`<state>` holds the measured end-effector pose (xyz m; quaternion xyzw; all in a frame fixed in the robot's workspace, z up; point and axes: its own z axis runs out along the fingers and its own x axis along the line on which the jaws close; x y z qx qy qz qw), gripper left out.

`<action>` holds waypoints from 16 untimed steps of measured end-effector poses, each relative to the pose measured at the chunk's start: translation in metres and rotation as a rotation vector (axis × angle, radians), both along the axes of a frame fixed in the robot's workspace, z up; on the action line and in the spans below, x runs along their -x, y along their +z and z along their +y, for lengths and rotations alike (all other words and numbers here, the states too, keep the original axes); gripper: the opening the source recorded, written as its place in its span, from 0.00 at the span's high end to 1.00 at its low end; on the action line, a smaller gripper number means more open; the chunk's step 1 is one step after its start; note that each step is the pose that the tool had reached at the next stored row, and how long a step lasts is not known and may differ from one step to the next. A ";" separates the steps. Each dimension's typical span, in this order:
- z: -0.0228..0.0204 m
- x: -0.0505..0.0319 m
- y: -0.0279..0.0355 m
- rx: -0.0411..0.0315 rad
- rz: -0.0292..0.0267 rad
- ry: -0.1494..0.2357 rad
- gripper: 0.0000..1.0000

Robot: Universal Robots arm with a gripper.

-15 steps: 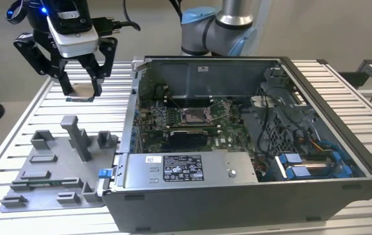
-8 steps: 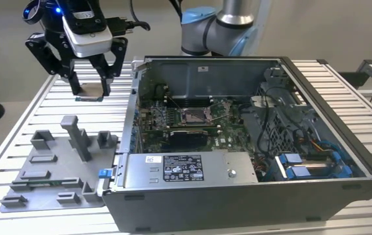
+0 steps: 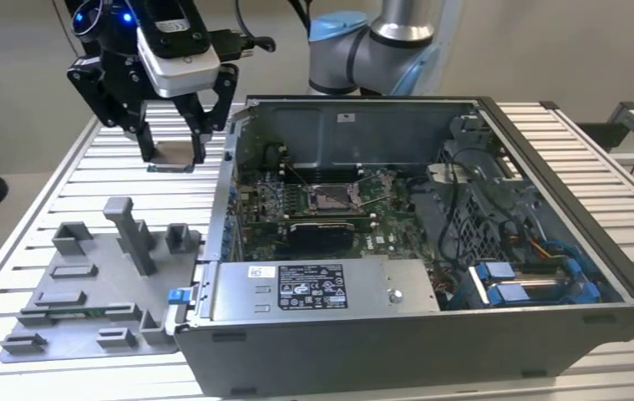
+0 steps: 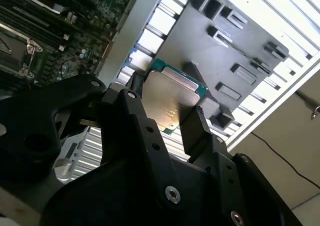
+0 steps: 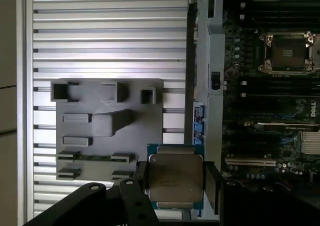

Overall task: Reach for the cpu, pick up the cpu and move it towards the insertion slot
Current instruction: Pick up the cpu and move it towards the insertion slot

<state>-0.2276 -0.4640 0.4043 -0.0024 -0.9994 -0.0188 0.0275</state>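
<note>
My gripper (image 3: 172,154) hangs in the air above the slatted table, to the exterior view's left of the open computer case, shut on the cpu (image 3: 170,155). The cpu (image 5: 175,177) is a flat silvery square with a thin green edge, clamped between my two black fingers (image 5: 212,186) in both wrist views, its metal top (image 4: 170,101) facing the cameras. The insertion slot (image 3: 332,197) is a shiny metal-framed socket with a dark centre on the green board inside the case; in the first wrist view the insertion slot (image 5: 289,52) lies well off to the side of the held chip.
A grey plastic tray (image 3: 99,288) with upright blocks and pockets lies on the table below and in front of the gripper. The case's metal wall (image 3: 230,159) stands between gripper and board. A power supply (image 3: 311,288) and cables (image 3: 506,251) fill the case's near side.
</note>
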 end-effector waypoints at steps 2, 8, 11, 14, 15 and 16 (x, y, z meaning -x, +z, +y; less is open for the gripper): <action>0.0000 -0.0038 0.0000 0.0000 0.0000 0.000 1.00; 0.0000 -0.0156 0.0000 0.0000 0.0002 0.000 1.00; 0.0000 -0.0217 0.0000 0.0000 0.0002 0.000 1.00; 0.0000 -0.0281 0.0000 0.0000 0.0002 0.000 1.00; 0.0000 -0.0303 0.0000 0.0000 0.0003 0.000 1.00; 0.0000 -0.0327 0.0000 0.0000 0.0003 0.000 1.00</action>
